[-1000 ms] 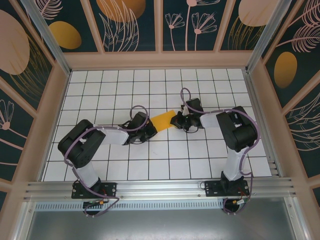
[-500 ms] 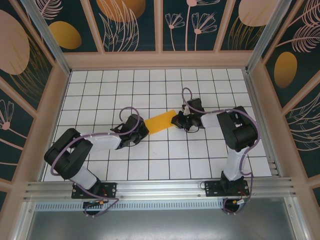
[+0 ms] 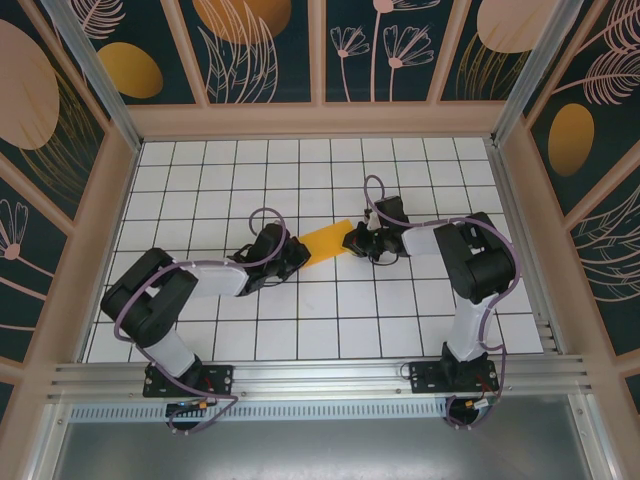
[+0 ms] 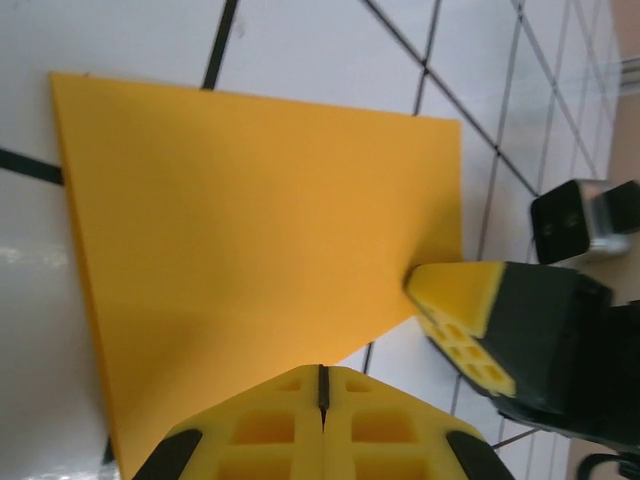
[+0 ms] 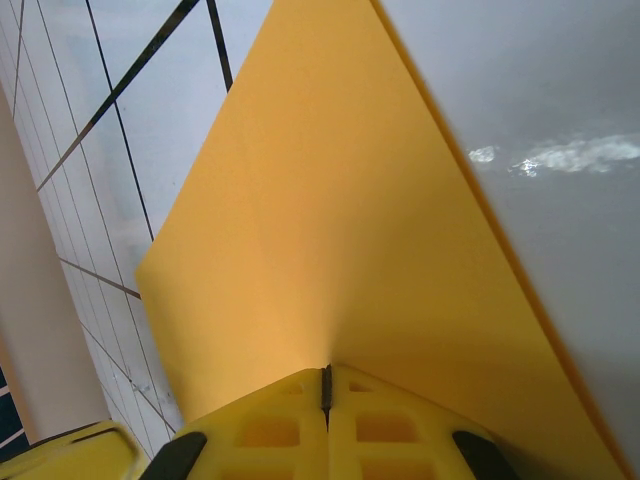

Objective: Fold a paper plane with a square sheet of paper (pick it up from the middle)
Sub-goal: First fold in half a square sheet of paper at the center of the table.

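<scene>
Part-folded square sheet of paper (image 3: 327, 243) is pinned flat at mid-worktop (image 3: 300, 330) by right end effector, with left end effector (image 3: 294, 254) raised above it, both with fingers together; creasing is judged under way, and a firm sliding press is called for next

Orange-yellow folded sheet of thin paper (image 3: 325, 243): matt, smooth, no sheen, edges crisp.
White tiled table top (image 5: 540, 250): glossy, with bright highlights on it.
Left gripper's yellow fingers (image 4: 290, 395): moulded plastic, dull satin, with recessed cells. Right gripper's yellow fingers (image 4: 462, 300): same plastic, set in a black plastic body.
Silver rail along the near edge (image 3: 320, 375): bare metal, brushed look.
White-and-black arm shells (image 3: 215, 277): smooth plastic.
</scene>
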